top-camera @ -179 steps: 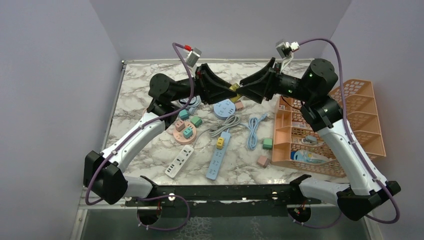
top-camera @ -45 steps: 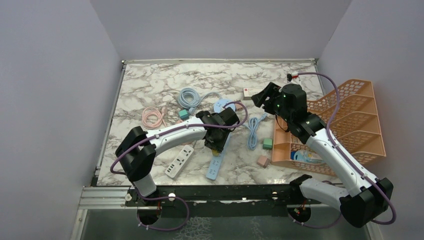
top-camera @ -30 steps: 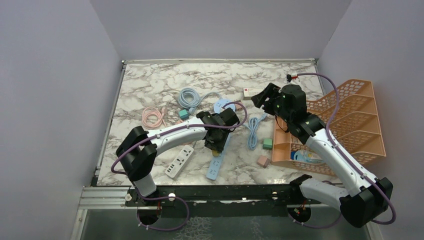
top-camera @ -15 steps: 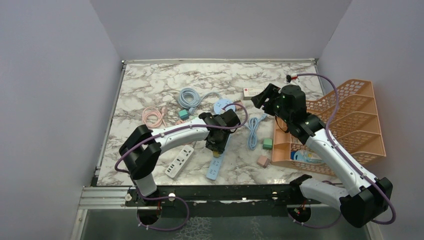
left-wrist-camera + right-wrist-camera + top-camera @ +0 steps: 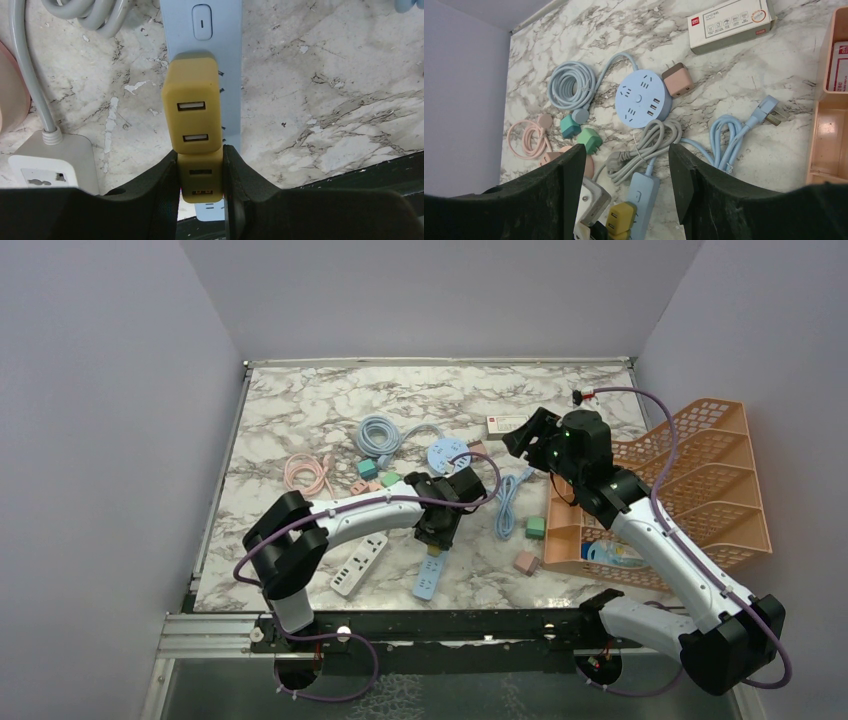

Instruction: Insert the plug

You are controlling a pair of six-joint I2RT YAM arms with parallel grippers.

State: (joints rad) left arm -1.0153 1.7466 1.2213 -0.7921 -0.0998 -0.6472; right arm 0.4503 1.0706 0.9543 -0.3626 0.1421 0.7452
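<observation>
**Left arm on the strip, plug in its grip**

- left gripper [image 5: 201, 159]: clenched on the yellow plug [image 5: 201, 177], with a finger [image 5: 160, 190] pressed against each side of it.
- The plug sits over the blue power strip [image 5: 227, 30], USB ports facing the wrist camera. It butts against a seated yellow adapter [image 5: 192, 102], which is on the strip just below the switch [image 5: 202, 22].
- Can't tell whether the held plug's prongs are in the sockets, since its body hides them.
- The strip lies flat on the marble table [image 5: 325, 100]. A white power strip [image 5: 45, 167] is off to one side, with a grey cable [image 5: 30, 85] running up from it.
- right gripper [image 5: 624, 150]: jaws apart, nothing between them. It hangs above the table, well away from the strip.
- Below it are a round blue socket hub [image 5: 643, 102] and a white box [image 5: 729, 22]. The orange basket [image 5: 824, 130] is at the edge of that view.
- In the top view the left arm reaches across to mid-table and the right arm is raised near the basket.
</observation>
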